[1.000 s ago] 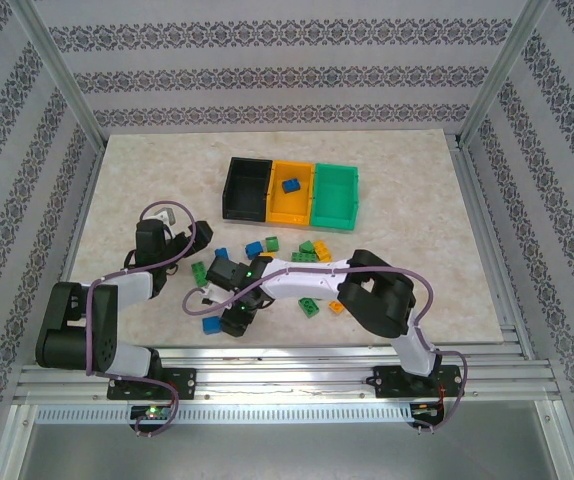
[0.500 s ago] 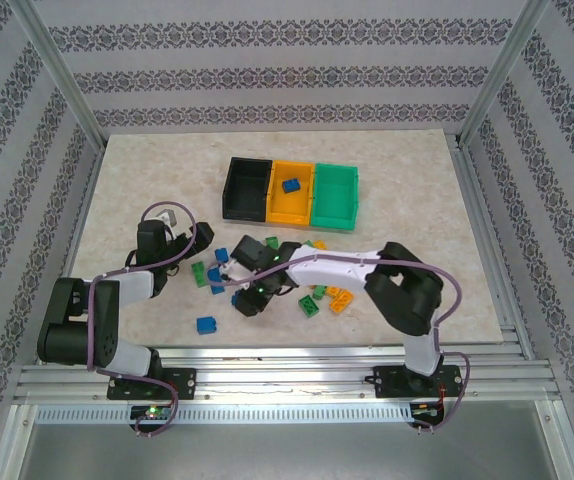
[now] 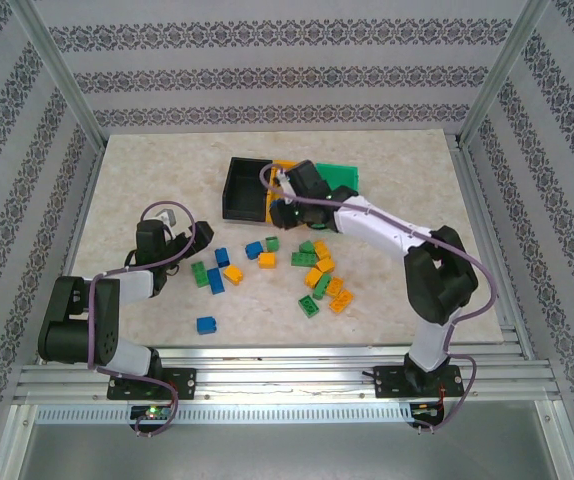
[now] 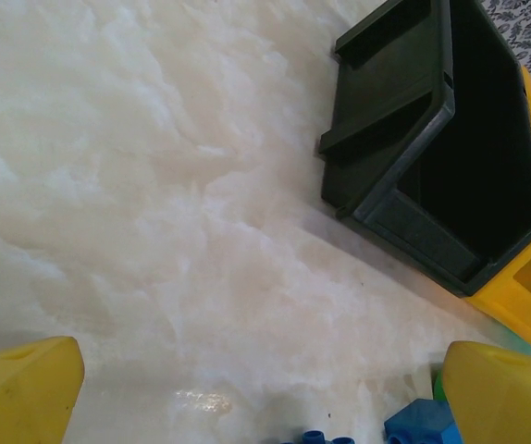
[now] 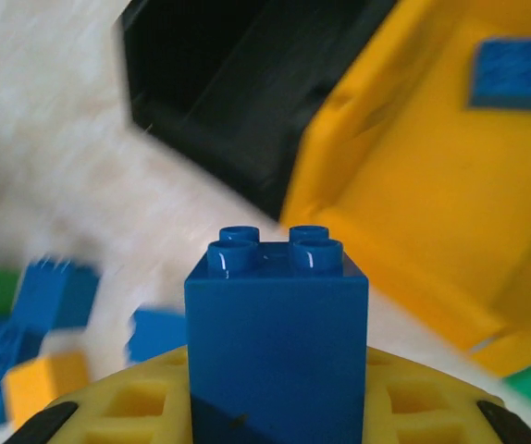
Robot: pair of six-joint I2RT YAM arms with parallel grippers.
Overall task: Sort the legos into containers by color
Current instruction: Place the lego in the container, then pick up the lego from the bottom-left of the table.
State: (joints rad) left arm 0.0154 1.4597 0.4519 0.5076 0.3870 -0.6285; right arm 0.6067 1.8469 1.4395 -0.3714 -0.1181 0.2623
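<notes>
- Firmly closed, the right gripper (image 3: 289,205) holds a blue brick (image 5: 277,342) between its pads, the brick's long axis along the fingers and its studs pointing away from the wrist.
- Just past the studs is the wall shared by the black bin (image 5: 228,102), ahead-left, and the orange bin (image 5: 404,185), ahead-right. A slight sideways shift decides which one receives it.
- Another blue brick (image 5: 515,74) already lies in the orange bin, so that bin is the target.
- Only a corner of the green bin (image 3: 345,175) shows past the arm.
- The loose legos (image 3: 312,275) lie on the table nearer the bases, well clear of the drop.
- Jaws spread wide and empty, the left gripper (image 4: 261,407) sits low beside them, farther from the bins.
</notes>
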